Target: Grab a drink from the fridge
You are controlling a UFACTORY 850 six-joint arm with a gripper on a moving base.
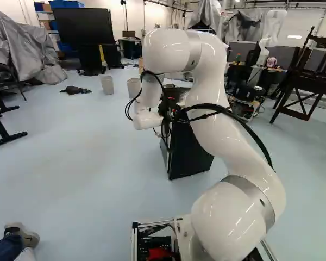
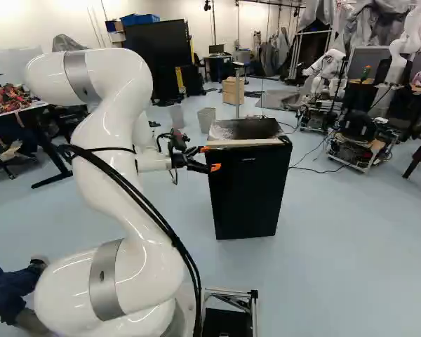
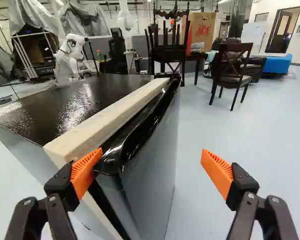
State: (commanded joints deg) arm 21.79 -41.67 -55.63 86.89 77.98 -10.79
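Your gripper (image 2: 210,158) stands wide open, its ribbed orange pads (image 3: 86,172) either side of the boxy fridge's (image 2: 249,193) glossy, curved black door lip (image 3: 121,155), one against or just beside the pale, squared wood strip (image 3: 105,117).

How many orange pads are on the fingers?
2: one orange pad beside the top corner of the fridge door, the other pad across the door, over the floor.
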